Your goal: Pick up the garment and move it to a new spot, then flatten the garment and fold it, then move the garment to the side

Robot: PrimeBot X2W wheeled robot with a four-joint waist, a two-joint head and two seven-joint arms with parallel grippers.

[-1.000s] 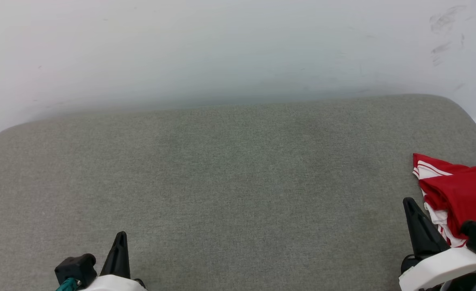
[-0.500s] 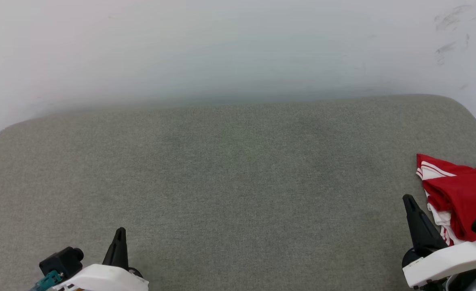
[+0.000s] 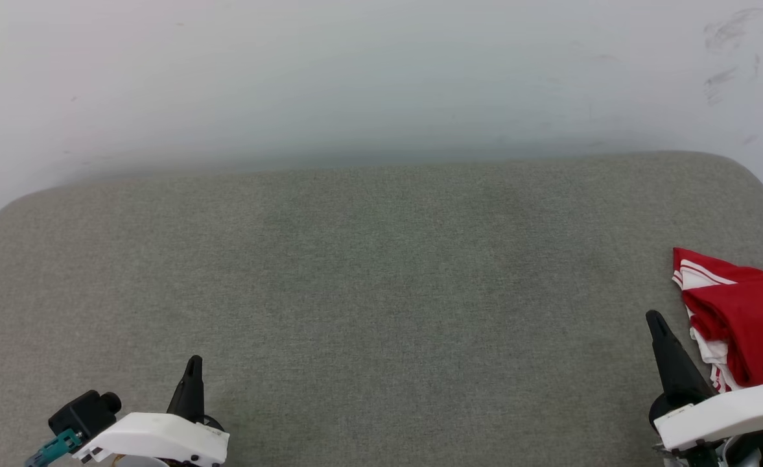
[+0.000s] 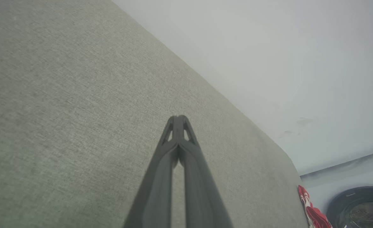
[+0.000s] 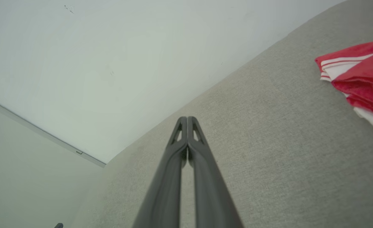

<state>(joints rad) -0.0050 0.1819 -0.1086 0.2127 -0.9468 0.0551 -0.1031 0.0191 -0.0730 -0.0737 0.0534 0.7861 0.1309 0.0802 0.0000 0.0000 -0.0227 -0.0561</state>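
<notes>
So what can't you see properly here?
- The garment: head view's right edge cuts it off; bunched up, so no lettering shows.
- Left wrist view: the garment is a tiny sliver at the bottom edge.
- A dark round thing: left wrist view's corner cuts it off; unclear what.

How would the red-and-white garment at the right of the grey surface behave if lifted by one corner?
Probably floppy: the garment lies in soft, rounded folds, so the rest would likely hang and unfold. Likely light: it looks like thin cloth in a few layers. Pushed, it would probably bunch rather than slide on the woven-looking grey surface.
</notes>
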